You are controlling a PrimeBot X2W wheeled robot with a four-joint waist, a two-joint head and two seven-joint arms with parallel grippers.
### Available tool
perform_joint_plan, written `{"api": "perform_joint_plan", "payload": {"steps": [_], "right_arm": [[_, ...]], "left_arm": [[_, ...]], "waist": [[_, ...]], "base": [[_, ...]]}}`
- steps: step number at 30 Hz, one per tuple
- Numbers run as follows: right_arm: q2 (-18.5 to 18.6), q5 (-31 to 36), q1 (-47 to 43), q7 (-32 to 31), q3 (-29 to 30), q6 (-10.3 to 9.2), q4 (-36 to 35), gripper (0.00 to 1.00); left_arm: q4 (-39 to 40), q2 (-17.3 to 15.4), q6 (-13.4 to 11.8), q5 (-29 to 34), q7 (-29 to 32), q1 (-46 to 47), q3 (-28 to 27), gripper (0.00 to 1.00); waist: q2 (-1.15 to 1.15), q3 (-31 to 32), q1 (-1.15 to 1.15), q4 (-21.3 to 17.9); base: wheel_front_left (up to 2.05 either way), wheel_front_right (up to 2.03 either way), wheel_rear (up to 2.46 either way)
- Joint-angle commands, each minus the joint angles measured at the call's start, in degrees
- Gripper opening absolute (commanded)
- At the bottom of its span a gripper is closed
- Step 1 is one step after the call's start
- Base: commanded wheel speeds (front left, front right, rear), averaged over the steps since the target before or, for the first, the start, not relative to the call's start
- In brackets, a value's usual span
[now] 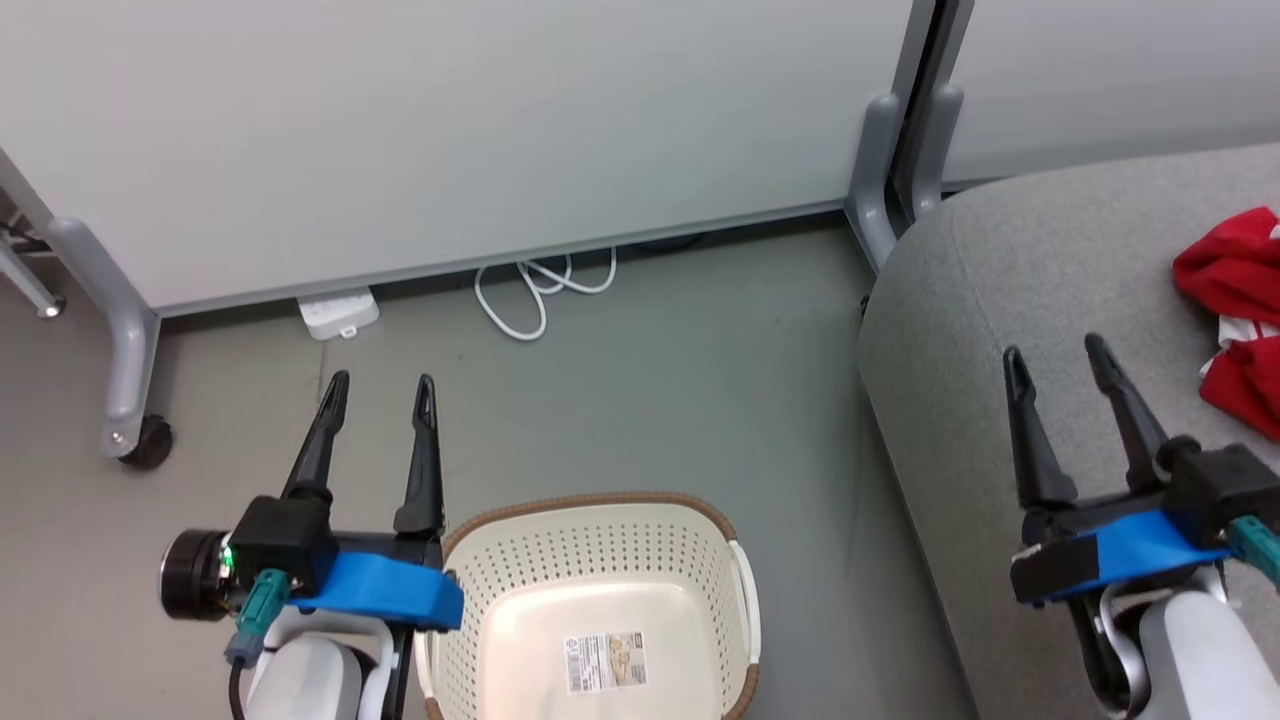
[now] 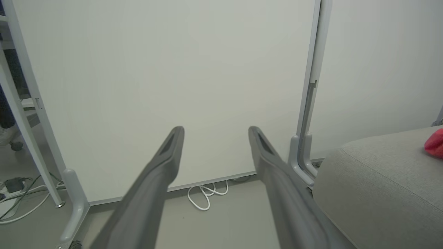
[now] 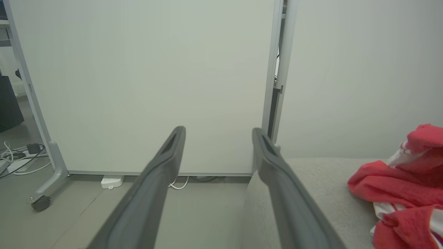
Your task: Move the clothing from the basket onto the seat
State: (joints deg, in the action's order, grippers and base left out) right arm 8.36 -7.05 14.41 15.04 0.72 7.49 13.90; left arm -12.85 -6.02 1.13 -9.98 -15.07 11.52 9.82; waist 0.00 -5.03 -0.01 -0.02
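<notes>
- The clothing [image 1: 1235,300] is a bright red heap with white trim, crumpled, lying on the seat [image 1: 1000,260] towards its right side in the head view.
- The seat is light grey woven fabric with a rounded corner and a seam running along it.
- The basket [image 1: 590,555] stands on the floor [image 1: 700,400] to the seat's left. It is cream, with perforated walls, a brown rim and white handles, and the part in view holds no garment.
- A label [image 1: 605,662] is stuck on the basket's bottom. It shows a barcode and a small picture, but the print is too small to read.
- The left gripper [image 1: 382,382] is just beside the basket's left rim, above the floor. Its fingers are spread wide, pointing at the white panel [image 1: 450,130], with nothing between them.
- The right gripper [image 1: 1053,348] hovers over the seat near its left edge, apart from the red heap. Its fingers are just as wide and hold nothing.
- Both pale forearms come up from the bottom edge, roughly parallel.
</notes>
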Motion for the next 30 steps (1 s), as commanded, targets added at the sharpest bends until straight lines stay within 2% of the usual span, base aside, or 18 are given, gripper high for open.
{"api": "perform_joint_plan", "payload": {"steps": [1,16,30], "right_arm": [[-0.36,-0.40,-1.74,0.20,0.26,0.01,0.21,1.00],[-2.31,-1.10,-9.69,0.20,2.82,0.01,0.12,1.00],[-3.36,-1.19,-12.31,0.21,2.51,0.01,1.21,1.00]], "left_arm": [[0.30,0.35,0.53,0.50,-0.14,-1.25,-0.86,1.00],[0.10,2.65,3.26,2.41,-0.14,-8.15,-5.64,1.00],[-1.18,3.14,4.60,2.32,-0.14,-10.09,-6.06,1.00]], "waist": [[0.00,1.58,0.01,0.39],[0.00,5.07,0.01,1.20],[0.00,5.98,0.01,1.89]], "base": [[0.00,0.00,0.00],[0.00,0.00,0.00],[0.00,0.00,0.00]]}}
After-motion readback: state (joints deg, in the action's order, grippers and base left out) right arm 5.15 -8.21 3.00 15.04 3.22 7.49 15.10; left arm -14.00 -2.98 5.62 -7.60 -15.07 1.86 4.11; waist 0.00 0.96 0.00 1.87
